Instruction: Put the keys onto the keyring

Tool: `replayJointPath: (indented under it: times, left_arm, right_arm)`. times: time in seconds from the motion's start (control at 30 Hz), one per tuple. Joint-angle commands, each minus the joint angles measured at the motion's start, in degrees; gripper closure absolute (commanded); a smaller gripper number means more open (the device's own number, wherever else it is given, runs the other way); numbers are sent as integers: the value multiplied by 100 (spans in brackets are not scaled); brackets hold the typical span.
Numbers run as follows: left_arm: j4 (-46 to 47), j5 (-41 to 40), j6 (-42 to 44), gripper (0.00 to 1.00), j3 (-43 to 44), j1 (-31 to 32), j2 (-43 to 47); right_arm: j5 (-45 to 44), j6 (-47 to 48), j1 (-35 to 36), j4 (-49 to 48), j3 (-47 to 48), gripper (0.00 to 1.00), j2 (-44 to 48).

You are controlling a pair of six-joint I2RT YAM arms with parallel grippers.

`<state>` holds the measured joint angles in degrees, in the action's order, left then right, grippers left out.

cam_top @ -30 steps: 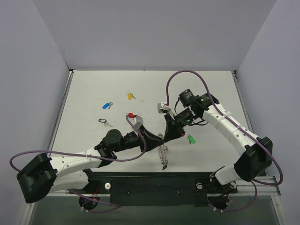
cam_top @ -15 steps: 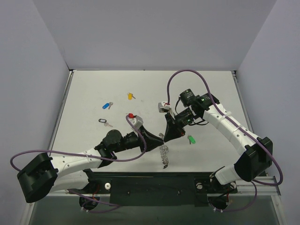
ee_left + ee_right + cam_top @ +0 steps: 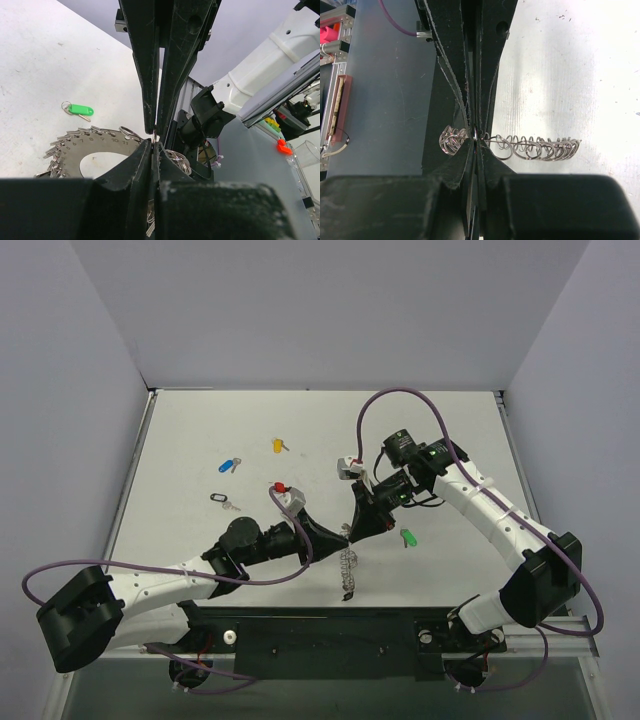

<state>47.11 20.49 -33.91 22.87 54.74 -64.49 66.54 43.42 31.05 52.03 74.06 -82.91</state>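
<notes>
The pale grey table [image 3: 200, 420] was seen bare on the far side of the keyring, while its near edge was crowded by both arms. The left gripper [image 3: 338, 535] and right gripper [image 3: 354, 531] were set tip to tip, each clenched on the upper rim of the large flat silvery-grey metal keyring [image 3: 347, 568], which was held on edge at the table's front middle. Its numbered face was shown only by the left wrist view, and its wire loops edge-on by the right wrist view. A small green-headed key [image 3: 408, 538] was seen just right of the keyring. The black-headed key [image 3: 220, 499], blue-headed key [image 3: 229, 465] and yellow-headed key [image 3: 279, 445] were scattered well to its left.
</notes>
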Motion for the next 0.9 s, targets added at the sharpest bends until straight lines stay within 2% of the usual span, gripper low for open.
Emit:
replayJointPath:
  times: [0.0,0.1,0.23,0.33,0.43,0.5,0.7,0.73,0.8,0.83,0.87]
  left_arm:
    - [316,34,-37,87,24,2,24]
    - [360,-1,-45,88,24,2,24]
    - [439,-98,-72,82,-2,2,68]
    - [465,-142,-72,82,-28,10,77]
    - [501,-186,-115,85,-46,2,68]
    - [527,-186,-107,100,-64,2,68]
    - [387,-300,-19,100,-178,2,252]
    - [325,-309,77,100,-187,2,296]
    - [80,-300,270,100,-187,-7,454]
    - [-156,-283,349,100,-152,-7,568]
    - [-298,-222,568,100,-117,-7,639]
  right_arm:
    - [351,-18,-29,-9,-15,100,206]
    - [368,-26,-37,-17,-15,100,214]
    - [368,-35,-37,-35,-23,100,214]
    - [359,-44,-20,-44,-41,100,214]
    - [359,-53,-20,-53,-41,100,214]
    - [359,-62,-20,-53,-41,100,205]
    - [394,-105,-37,-35,-6,100,258]
    - [394,-140,-63,-35,3,93,284]
    - [360,-141,-90,-26,3,65,398]
    - [325,-149,-108,-18,3,56,503]
    - [298,-149,-143,-9,12,54,548]
